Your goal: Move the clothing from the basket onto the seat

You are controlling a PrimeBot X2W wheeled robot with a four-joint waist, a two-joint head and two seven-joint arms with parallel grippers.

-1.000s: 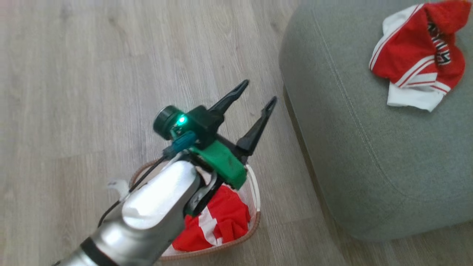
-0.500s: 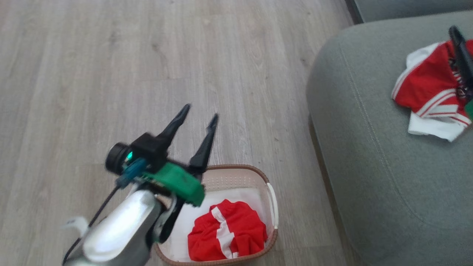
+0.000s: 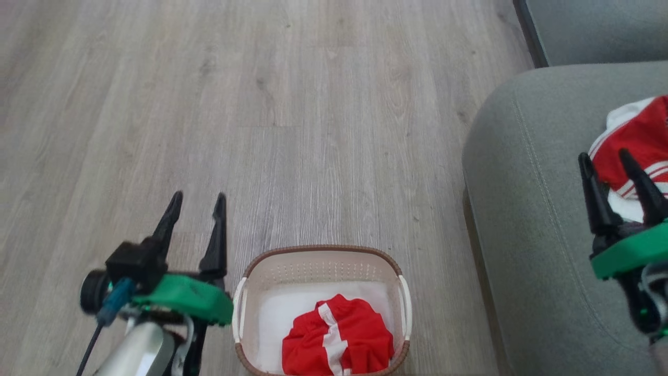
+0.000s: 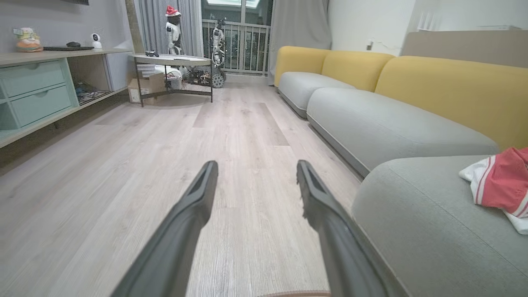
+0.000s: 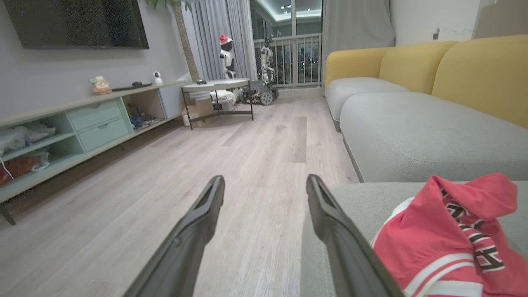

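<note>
The cream basket (image 3: 318,263) with its brown rim stands on the floor at the bottom middle of the head view. Red shorts (image 3: 337,345) with a white stripe lie bunched inside it. The red jersey (image 3: 637,143) (image 5: 449,243) (image 4: 499,185) lies crumpled on the grey-green seat (image 3: 532,209) at the right. My left gripper (image 3: 197,199) (image 4: 255,167) hangs open and empty over the floor, just left of the basket. Over the seat, beside the jersey, my right gripper (image 3: 605,158) (image 5: 264,181) is open and holds nothing.
Pale wood floor (image 3: 261,104) stretches ahead. A second grey cushion (image 3: 595,26) adjoins the seat at the top right. A long sofa with yellow backs (image 4: 445,90) runs along the right, a low cabinet (image 4: 37,90) along the left, and a round table (image 4: 173,62) stands far ahead.
The head camera has swung, so the basket sits centred and the seat farther right. My left gripper has drawn back from above the basket to its left; my right gripper has come into view.
</note>
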